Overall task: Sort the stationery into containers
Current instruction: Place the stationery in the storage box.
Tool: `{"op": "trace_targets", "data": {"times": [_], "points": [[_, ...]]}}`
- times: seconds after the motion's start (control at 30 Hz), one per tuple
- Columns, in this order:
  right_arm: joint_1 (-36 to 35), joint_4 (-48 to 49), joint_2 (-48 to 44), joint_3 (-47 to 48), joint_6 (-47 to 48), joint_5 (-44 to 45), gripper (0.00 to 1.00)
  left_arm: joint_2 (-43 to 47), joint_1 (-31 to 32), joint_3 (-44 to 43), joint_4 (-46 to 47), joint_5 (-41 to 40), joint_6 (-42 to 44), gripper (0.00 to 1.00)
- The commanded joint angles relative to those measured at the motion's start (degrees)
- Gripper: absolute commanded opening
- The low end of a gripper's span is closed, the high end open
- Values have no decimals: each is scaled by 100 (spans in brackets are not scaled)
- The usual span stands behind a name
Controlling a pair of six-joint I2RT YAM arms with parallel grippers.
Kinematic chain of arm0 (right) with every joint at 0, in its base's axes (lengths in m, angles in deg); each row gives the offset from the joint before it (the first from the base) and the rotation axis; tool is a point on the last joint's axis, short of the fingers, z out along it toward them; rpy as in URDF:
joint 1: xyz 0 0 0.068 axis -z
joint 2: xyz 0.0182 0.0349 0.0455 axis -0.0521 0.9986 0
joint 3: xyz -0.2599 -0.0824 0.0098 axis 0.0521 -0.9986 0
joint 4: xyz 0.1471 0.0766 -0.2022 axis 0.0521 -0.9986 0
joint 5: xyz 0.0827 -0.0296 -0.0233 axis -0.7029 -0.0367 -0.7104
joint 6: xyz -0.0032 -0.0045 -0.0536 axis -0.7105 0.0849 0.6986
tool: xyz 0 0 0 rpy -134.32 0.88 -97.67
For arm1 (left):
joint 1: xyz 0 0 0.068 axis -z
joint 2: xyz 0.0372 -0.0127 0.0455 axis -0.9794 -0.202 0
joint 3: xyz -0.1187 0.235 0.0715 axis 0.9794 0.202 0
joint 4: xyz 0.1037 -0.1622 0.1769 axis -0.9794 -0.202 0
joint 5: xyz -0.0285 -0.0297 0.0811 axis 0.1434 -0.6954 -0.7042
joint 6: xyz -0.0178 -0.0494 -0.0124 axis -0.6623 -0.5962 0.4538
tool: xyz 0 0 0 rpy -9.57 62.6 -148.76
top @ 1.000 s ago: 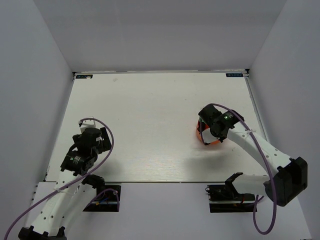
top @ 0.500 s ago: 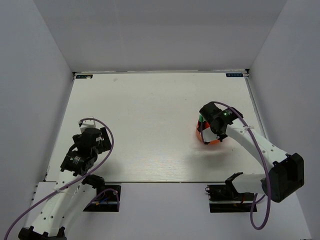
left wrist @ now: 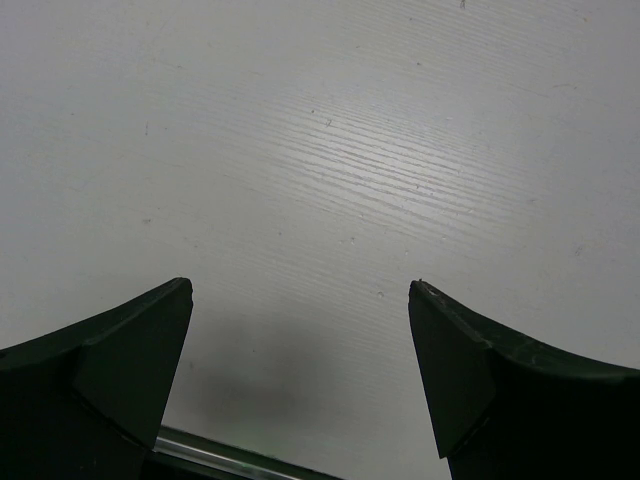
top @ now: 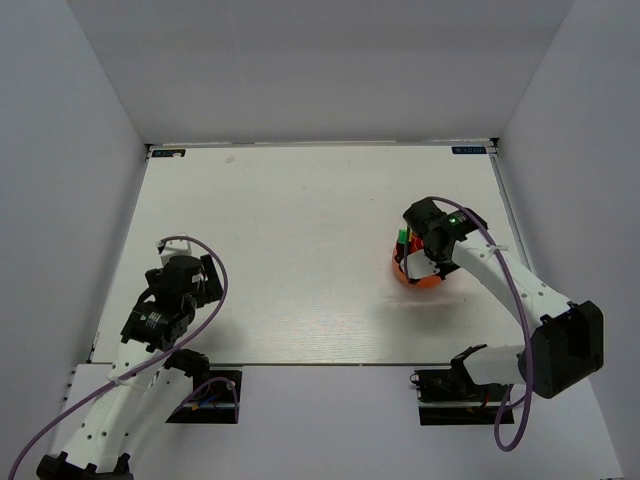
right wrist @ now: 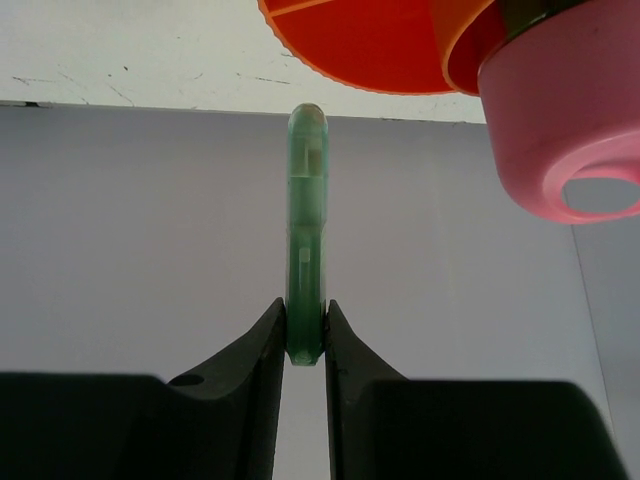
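My right gripper (right wrist: pixel 305 305) is shut on a translucent teal-green stick (right wrist: pixel 305 200), which points away from the fingers toward the orange bowl (right wrist: pixel 370 45). A pink cap (right wrist: pixel 560 110) of a bottle stands out of the bowl at the upper right. In the top view the right gripper (top: pixel 412 252) hangs over the orange bowl (top: pixel 420 280) at the table's right, and another green item (top: pixel 401 238) shows at the bowl's far-left rim. My left gripper (left wrist: pixel 300 380) is open and empty over bare table; in the top view it (top: pixel 203 283) is at the near left. Other stationery shows in the bowl.
The white table (top: pixel 300 220) is boxed in by pale walls at the back and both sides. A metal strip at the table's near edge (left wrist: pixel 230 462) shows just under the left fingers.
My right gripper has shifted slightly away and to the right over the orange bowl and turned, so more of the green item in the bowl now shows. The left arm has not moved.
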Motion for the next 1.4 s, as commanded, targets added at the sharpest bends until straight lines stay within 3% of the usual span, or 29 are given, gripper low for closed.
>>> {"op": "trace_targets", "data": {"times": [0.0, 0.73, 0.9, 1.13, 1.27, 1.33, 1.37], "points": [[108, -741, 19, 74, 2305, -481, 0, 10, -27, 8, 143, 31, 39, 99], [188, 384, 10, -233, 2648, -974, 0, -42, -9, 17, 126, 22, 39, 99], [179, 472, 19, -277, 2631, -1000, 12, -25, -27, 17, 126, 14, 48, 99], [188, 613, 72, -312, 2631, -1053, 18, -16, -18, 8, 126, 5, 30, 99], [179, 701, 72, -383, 2640, -1070, 30, -25, -18, 8, 117, 5, 48, 99], [179, 736, 80, -383, 2640, -1079, 32, -16, -9, 17, 117, 5, 48, 99], [196, 762, 80, -374, 2631, -1079, 38, -25, -18, 17, 108, 5, 48, 99]]}}
